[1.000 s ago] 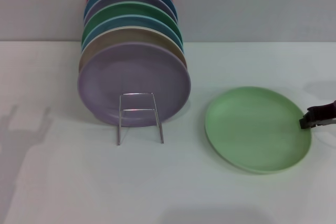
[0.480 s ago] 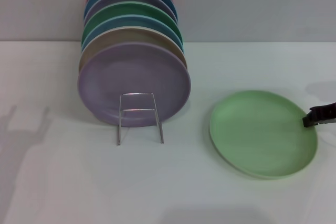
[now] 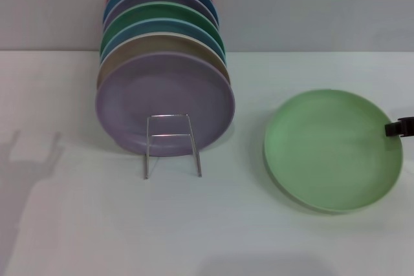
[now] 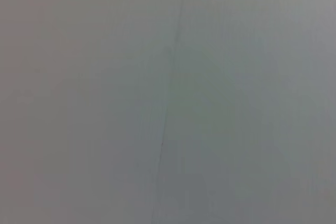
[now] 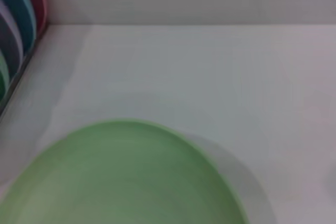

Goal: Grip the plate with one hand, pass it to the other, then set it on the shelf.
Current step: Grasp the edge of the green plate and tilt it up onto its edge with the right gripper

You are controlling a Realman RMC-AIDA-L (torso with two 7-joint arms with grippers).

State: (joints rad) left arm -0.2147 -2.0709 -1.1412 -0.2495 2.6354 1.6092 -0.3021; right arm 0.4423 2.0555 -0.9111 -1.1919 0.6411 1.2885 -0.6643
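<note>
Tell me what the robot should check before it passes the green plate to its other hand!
1. Right gripper at the light green plate's rim: ok, it sits at the plate's right edge.
2. Grip firm: ok, the fingers are shut on the rim.
3. Plate off the white table: ok, it looks tilted with a shadow beneath.
4. Left gripper ready to receive: not ok, it shows in no view.
5. Wire rack front loop free: ok, nothing in it; the lilac plate stands just behind.
</note>
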